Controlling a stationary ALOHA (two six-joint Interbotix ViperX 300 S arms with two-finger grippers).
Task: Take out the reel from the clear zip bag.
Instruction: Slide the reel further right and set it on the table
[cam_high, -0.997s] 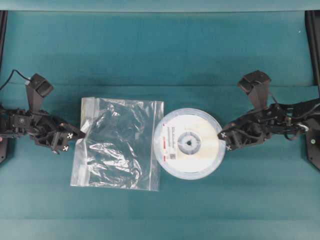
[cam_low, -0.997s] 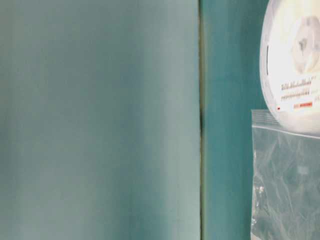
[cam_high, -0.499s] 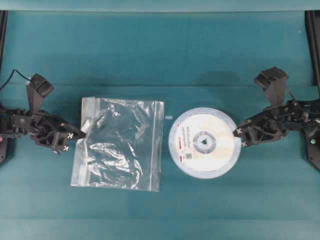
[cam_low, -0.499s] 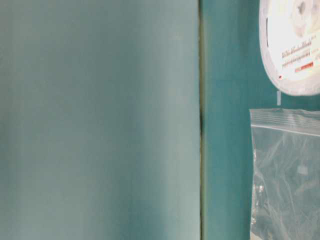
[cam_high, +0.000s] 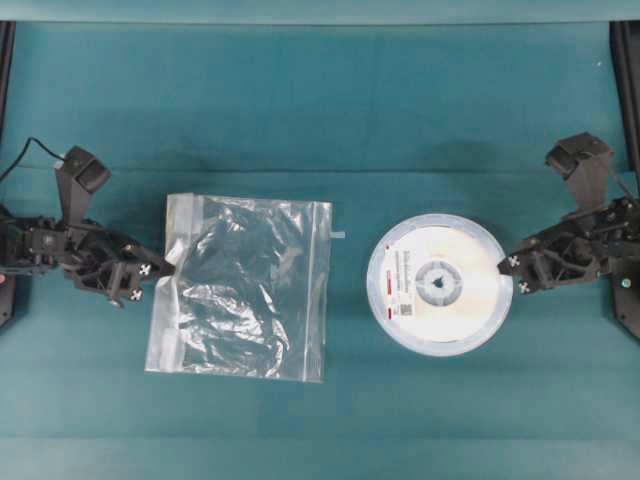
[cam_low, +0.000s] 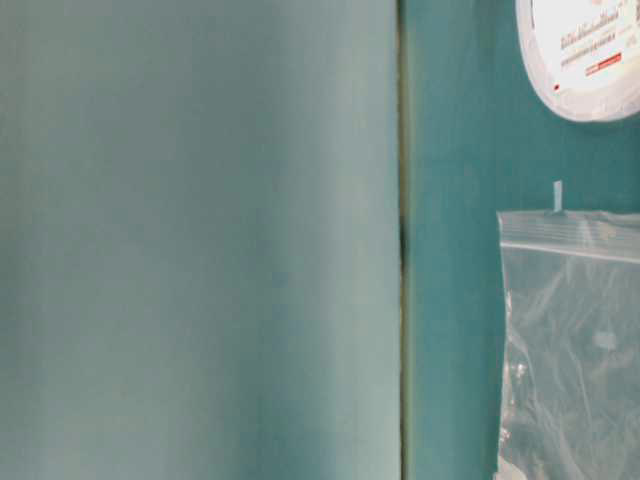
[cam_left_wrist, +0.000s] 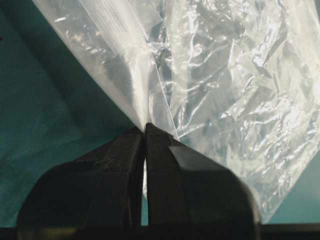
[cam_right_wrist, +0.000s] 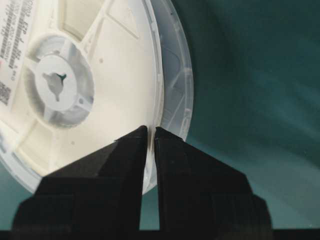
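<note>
The reel (cam_high: 439, 284) lies flat on the teal table (cam_high: 320, 100), fully out of the clear zip bag (cam_high: 240, 287) and well apart from it, toward your right side. Your right gripper (cam_high: 508, 274) pinches the reel's right rim, so that arm is the nearer one by far. Your left gripper (cam_high: 163, 275) is clamped on the bag's left edge, opposite the reel.
</note>
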